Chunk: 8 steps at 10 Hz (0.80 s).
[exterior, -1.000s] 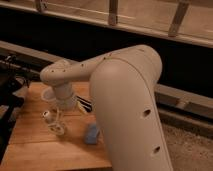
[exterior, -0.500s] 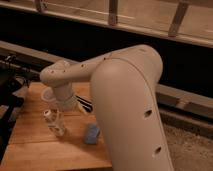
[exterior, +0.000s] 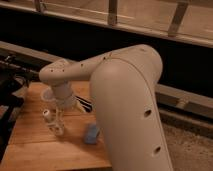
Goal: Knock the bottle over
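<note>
— What's closest to us?

— The arm [exterior: 125, 105] itself, a big pale shell that fills the front right. It reaches away to the left, and the gripper [exterior: 59, 117] hangs at its far end over the wooden table [exterior: 30, 145].

— And the bottle?

— The bottle [exterior: 50, 120] stands upright on the table with its white cap on top, right at the gripper, on its left side and a touch lower. The clear plastic and the fingertips overlap from here, so I cannot tell whether they touch it.

— Is the claw clenched or released?

— I cannot tell; the wrist hides too much.

— Anything else near it?

— A small blue object [exterior: 92, 134] lies on the table just right of the gripper and nearer to us. A few dark cables [exterior: 85, 103] run behind the gripper, on its right. Beyond the table, farther back, there is a dark wall, with a metal railing [exterior: 112, 12] above it.
</note>
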### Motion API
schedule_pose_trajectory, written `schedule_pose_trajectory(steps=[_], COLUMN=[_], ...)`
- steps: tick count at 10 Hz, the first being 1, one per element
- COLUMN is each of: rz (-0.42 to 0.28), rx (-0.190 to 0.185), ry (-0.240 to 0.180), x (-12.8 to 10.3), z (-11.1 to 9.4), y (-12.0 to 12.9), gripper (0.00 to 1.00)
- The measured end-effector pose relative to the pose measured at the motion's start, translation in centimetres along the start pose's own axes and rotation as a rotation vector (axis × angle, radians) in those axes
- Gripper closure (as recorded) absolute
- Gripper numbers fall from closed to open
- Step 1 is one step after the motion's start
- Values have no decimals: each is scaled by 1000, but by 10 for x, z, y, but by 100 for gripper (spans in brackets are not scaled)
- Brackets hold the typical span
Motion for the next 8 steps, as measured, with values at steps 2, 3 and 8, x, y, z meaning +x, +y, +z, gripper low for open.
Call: schedule_pose_trajectory(steps=[2,3,8], rz=[-38,-38,-41], rx=[22,31,31], ry=[4,4,6], x=[-12,-15,-15], z=[-1,-2,-3], y=[18,18,13], gripper=[20,20,20])
